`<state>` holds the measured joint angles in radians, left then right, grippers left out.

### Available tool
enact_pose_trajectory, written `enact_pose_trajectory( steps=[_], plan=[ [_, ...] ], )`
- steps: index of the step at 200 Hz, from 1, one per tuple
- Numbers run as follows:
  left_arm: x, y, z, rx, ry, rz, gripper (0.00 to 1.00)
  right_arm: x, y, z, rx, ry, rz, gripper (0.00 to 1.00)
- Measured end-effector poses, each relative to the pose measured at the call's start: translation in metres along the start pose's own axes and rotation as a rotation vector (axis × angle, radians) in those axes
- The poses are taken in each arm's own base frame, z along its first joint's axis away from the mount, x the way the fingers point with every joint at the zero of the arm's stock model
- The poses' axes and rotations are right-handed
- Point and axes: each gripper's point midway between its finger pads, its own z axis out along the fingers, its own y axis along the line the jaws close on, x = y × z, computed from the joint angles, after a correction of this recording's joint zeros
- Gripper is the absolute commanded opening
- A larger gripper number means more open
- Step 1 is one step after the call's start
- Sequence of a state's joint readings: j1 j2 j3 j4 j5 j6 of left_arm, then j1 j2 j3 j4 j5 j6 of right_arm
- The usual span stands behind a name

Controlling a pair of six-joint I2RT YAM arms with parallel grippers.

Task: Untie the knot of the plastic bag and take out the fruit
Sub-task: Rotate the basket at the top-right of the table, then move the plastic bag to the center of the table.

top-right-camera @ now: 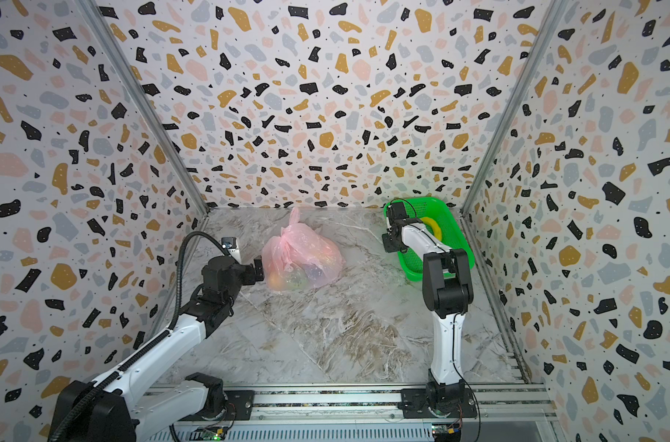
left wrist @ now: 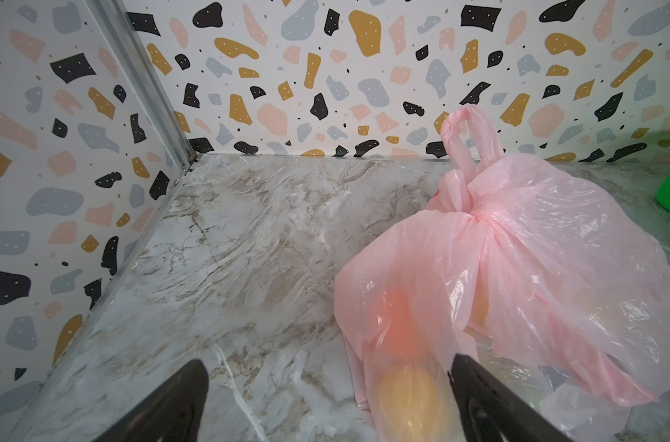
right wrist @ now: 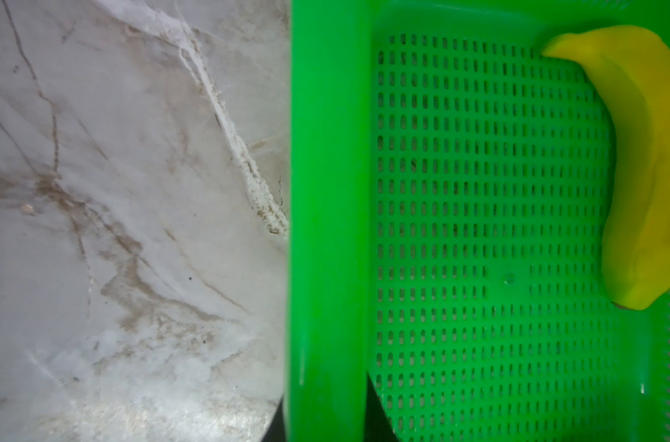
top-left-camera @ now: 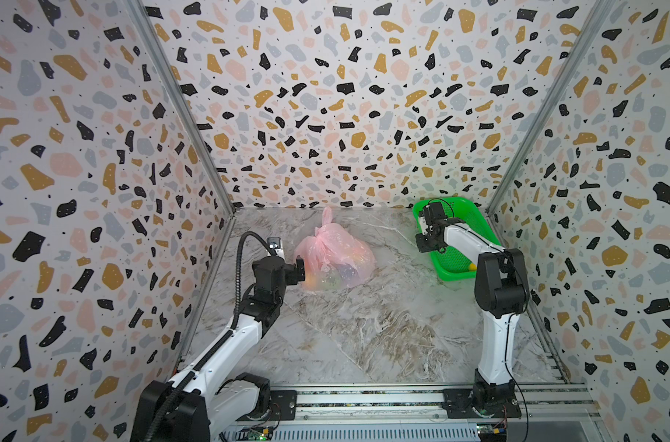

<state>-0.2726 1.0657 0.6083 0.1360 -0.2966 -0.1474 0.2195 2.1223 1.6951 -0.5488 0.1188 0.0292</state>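
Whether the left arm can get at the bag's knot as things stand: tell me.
Probably yes. The left pincer is open, raised beside the plastic bag; the knot stands up at the top of the bag with nothing over it. The arm would need to move further in.

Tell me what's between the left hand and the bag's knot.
The plastic bag's own bulging side, an orange fruit inside it, lies just ahead of the open left hand; the knot sits beyond. Nothing visible covers the knot from above.
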Motion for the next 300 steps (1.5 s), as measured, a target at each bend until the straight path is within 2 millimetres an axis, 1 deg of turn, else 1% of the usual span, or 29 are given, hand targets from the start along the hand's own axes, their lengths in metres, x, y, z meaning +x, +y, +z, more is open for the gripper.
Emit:
enact_pose_trajectory(
  steps=[43, 51, 64, 73, 87, 107, 125, 144, 160, 172, 191, 198, 208, 217, 230, 237, 252, 269, 280, 300],
  plan=[
    [0.0, 0.0, 0.0, 0.0, 0.0, 0.0, 0.99, -0.002, -0.003, 0.001, 0.012, 0.001, 0.002, 0.0],
    [0.0, 0.0, 0.0, 0.0, 0.0, 0.0, 0.99, -0.002, -0.004, 0.001, 0.012, 0.001, 0.003, 0.03],
    [0.0, 0.0, 0.0, 0.0, 0.0, 0.0, 0.99, -0.002, -0.004, 0.001, 0.013, 0.001, 0.003, 0.13],
    [0.0, 0.0, 0.0, 0.0, 0.0, 0.0, 0.99, -0.002, -0.004, 0.001, 0.012, 0.0, 0.004, 0.27],
    [0.0, 0.0, 0.0, -0.001, 0.001, 0.001, 1.0, -0.002, -0.004, 0.001, 0.01, 0.0, 0.003, 0.42],
    [0.001, 0.0, 0.001, -0.001, 0.004, 0.001, 1.0, -0.002, -0.001, 0.001, 0.002, -0.001, -0.003, 0.57],
    [0.002, 0.0, 0.001, -0.001, 0.006, 0.002, 0.99, 0.0, 0.003, -0.003, -0.004, -0.001, -0.013, 0.66],
    [0.002, 0.0, 0.001, -0.001, 0.007, 0.002, 0.99, -0.001, 0.007, -0.016, -0.01, -0.008, -0.026, 0.74],
    [0.002, 0.0, 0.001, -0.001, 0.008, 0.002, 0.99, -0.006, 0.014, -0.037, -0.017, -0.037, -0.043, 0.77],
    [0.003, 0.0, 0.001, -0.002, 0.01, 0.002, 0.99, -0.011, 0.022, -0.058, -0.019, -0.069, -0.061, 0.81],
    [0.006, 0.0, 0.002, -0.004, 0.026, 0.005, 1.0, -0.019, 0.042, -0.093, -0.043, -0.138, -0.103, 0.87],
    [0.008, 0.0, 0.003, -0.005, 0.034, 0.007, 1.0, -0.021, 0.054, -0.108, -0.062, -0.171, -0.127, 0.9],
    [0.008, 0.0, 0.004, -0.005, 0.042, 0.008, 1.0, -0.024, 0.074, -0.126, -0.11, -0.228, -0.172, 0.94],
    [0.009, 0.0, 0.004, -0.005, 0.049, 0.008, 1.0, -0.024, 0.095, -0.141, -0.162, -0.279, -0.214, 0.94],
    [0.01, 0.0, 0.004, -0.006, 0.059, 0.011, 0.99, -0.024, 0.122, -0.156, -0.235, -0.347, -0.279, 0.95],
    [0.01, -0.001, 0.005, -0.005, 0.064, 0.012, 1.0, -0.024, 0.14, -0.163, -0.287, -0.382, -0.319, 0.94],
    [0.013, -0.001, 0.005, -0.004, 0.077, 0.015, 1.0, -0.027, 0.171, -0.169, -0.372, -0.438, -0.389, 0.93],
    [0.017, 0.0, 0.004, -0.005, 0.094, 0.018, 1.0, -0.03, 0.202, -0.166, -0.472, -0.479, -0.448, 0.92],
    [0.02, 0.0, 0.004, -0.005, 0.105, 0.021, 0.99, -0.031, 0.214, -0.159, -0.513, -0.491, -0.467, 0.92],
    [0.023, 0.001, 0.002, -0.006, 0.12, 0.026, 1.0, -0.028, 0.234, -0.143, -0.59, -0.487, -0.491, 0.92]
  ],
)
